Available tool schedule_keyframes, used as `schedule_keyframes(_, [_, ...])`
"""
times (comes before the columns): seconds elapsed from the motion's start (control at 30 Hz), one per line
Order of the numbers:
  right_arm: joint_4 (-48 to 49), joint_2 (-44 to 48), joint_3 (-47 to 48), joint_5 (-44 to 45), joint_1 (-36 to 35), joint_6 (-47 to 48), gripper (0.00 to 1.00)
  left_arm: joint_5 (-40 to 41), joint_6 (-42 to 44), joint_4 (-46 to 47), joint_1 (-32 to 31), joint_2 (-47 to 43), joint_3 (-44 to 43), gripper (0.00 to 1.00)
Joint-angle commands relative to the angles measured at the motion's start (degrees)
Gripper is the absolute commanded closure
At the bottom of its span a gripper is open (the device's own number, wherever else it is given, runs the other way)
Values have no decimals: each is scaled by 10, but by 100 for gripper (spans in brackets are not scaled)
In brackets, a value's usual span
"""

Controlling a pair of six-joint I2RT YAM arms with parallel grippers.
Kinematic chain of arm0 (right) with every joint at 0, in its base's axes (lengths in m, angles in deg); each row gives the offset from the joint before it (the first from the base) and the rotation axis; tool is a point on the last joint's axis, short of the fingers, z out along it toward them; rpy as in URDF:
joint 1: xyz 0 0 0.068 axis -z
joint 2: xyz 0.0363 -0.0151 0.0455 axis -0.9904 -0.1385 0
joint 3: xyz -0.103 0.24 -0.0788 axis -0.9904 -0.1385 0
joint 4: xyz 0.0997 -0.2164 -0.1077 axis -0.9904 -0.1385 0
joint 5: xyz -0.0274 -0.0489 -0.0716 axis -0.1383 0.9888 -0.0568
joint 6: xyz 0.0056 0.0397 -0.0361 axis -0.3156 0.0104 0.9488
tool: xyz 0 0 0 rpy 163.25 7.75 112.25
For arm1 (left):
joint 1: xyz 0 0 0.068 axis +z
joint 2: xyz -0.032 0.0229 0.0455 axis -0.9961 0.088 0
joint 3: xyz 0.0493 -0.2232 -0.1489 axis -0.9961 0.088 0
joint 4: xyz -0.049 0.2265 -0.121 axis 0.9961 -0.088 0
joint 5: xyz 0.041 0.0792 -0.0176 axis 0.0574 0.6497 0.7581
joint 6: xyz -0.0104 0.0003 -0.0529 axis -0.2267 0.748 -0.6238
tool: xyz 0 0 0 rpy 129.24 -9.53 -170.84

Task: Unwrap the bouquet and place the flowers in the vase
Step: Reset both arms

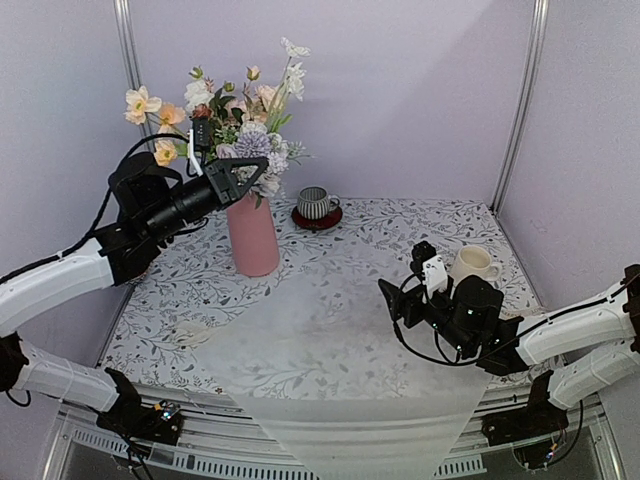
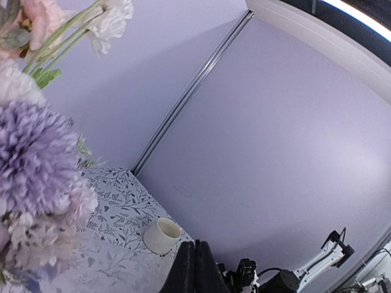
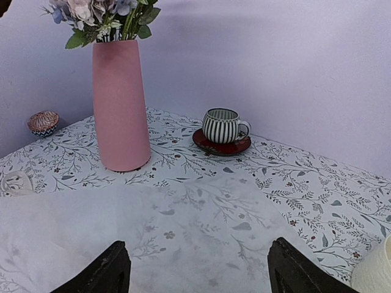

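The flowers, pink, peach, white and lavender, stand in the tall pink vase at the back left. My left gripper is shut with nothing in it, level with the vase rim among the lower blooms. In the left wrist view its fingertips press together and a lavender bloom fills the left side. The bouquet's translucent wrapping paper lies spread flat on the table. My right gripper hovers open over the paper, facing the vase.
A grey striped mug on a red saucer sits right of the vase. A cream mug stands beside my right arm. A loose cream ribbon lies at the paper's left edge. A small patterned bowl sits far left.
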Motion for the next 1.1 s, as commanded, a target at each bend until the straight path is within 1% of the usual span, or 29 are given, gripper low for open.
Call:
schedule_keyframes(0.0, [-5, -3, 18, -2, 3, 2, 21, 23, -7, 52, -10, 45, -55, 100])
schedule_keyframes(0.13, [-7, -3, 19, -2, 3, 2, 21, 81, 1, 45, -10, 70, -78, 100])
schedule_keyframes(0.3, [-7, -4, 19, -2, 3, 2, 21, 186, -8, -10, -10, 91, -101, 100])
schedule_keyframes(0.37, [-8, -5, 19, -2, 3, 2, 21, 212, 4, -27, -9, 98, -112, 100])
schedule_keyframes(0.47, [-8, -5, 20, -2, 3, 2, 21, 240, 30, -20, -5, 105, -111, 100])
schedule_keyframes(0.7, [-9, -5, 20, -1, 3, 4, 21, 233, 49, -38, 36, 140, -121, 100])
schedule_keyframes(0.87, [-10, -5, 20, -1, 3, 4, 21, 178, 20, -53, 78, 152, -126, 100])
schedule_keyframes(1.07, [-10, -5, 20, -2, 3, 4, 21, 162, 28, -42, 82, 129, -116, 100])
